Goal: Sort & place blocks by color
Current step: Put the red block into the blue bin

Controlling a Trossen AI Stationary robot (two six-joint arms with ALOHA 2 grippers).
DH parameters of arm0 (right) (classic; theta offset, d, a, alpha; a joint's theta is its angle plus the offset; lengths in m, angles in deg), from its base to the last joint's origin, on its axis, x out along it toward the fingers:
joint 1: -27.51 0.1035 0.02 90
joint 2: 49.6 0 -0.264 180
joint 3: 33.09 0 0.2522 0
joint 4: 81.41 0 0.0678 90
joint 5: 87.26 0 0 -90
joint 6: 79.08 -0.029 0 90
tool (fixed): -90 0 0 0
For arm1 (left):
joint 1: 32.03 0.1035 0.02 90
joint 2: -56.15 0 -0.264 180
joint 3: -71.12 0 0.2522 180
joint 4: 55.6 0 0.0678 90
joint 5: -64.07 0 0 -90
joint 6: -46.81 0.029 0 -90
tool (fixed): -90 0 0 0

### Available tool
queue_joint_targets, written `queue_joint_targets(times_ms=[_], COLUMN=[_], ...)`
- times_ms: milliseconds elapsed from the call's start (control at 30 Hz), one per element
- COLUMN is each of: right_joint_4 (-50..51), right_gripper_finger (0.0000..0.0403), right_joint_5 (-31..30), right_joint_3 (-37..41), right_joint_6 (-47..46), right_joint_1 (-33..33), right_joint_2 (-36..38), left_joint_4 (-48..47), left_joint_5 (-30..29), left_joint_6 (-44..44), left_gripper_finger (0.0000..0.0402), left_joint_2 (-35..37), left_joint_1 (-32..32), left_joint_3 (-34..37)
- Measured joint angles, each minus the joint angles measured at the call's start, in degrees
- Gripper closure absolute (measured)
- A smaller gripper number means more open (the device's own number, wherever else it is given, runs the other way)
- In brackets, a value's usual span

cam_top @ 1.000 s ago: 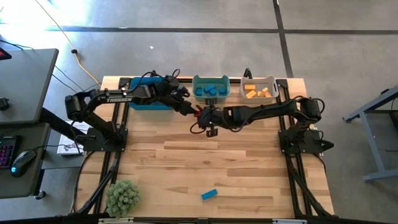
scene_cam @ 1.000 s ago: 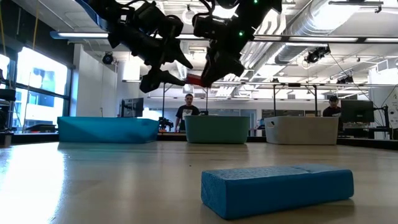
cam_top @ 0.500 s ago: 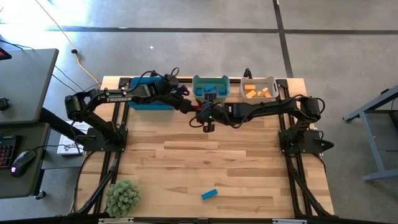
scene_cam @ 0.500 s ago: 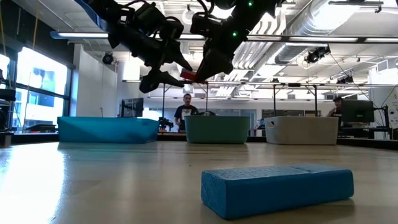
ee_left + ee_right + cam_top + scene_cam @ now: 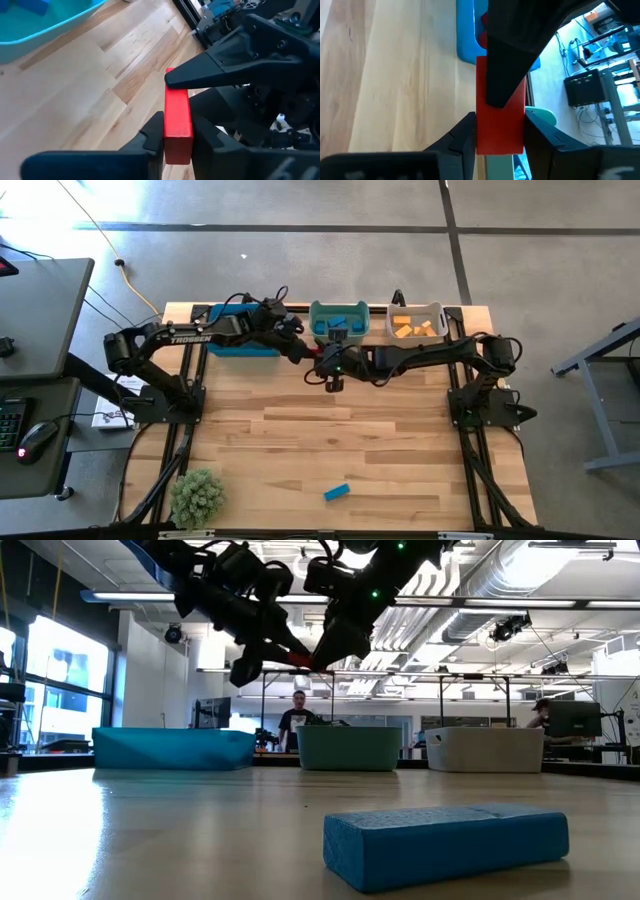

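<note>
One camera looks straight down on the table (image 5: 340, 430), another skims level across it, and both wrist cameras closely share the red block (image 5: 177, 120).

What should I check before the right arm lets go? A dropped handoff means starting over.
1. Left pincer closed on red block: ok.
2. Right pincer holds the same block: ok.
3. Block clear of the table, in mid-air: ok.
4. Blue bin close to the left arm: ok.
5. Firmness of left grip: cannot tell.
6. Loose blue block far from both arms: ok.
</note>
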Motion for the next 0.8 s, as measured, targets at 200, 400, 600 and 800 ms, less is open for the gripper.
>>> queue_joint_targets(times_ms=[200, 400, 600, 800], right_joint_4=[-0.3, -0.3, 0.0, 2.1], right_gripper_finger=[0.0251, 0.0241, 0.0239, 0.0238], right_joint_5=[0.8, 0.7, 6.1, 10.8], right_joint_3=[0.0, 0.0, 0.0, 0.0], right_joint_6=[-3.5, -10.2, -19.2, -27.9], right_joint_1=[0.0, 0.2, 1.3, 2.5], right_joint_2=[0.0, 0.0, 0.0, 0.0], left_joint_4=[-0.8, -5.4, -12.6, -20.5], left_joint_5=[-1.2, -5.9, -13.4, -20.4], left_joint_6=[4.7, 7.3, 11.2, 16.1], left_gripper_finger=[0.0369, 0.0369, 0.0367, 0.0367], left_joint_2=[0.0, 0.1, 0.4, 0.4], left_joint_1=[0.3, 3.0, 7.8, 11.3], left_joint_3=[0.0, 0.0, 0.0, -1.2])
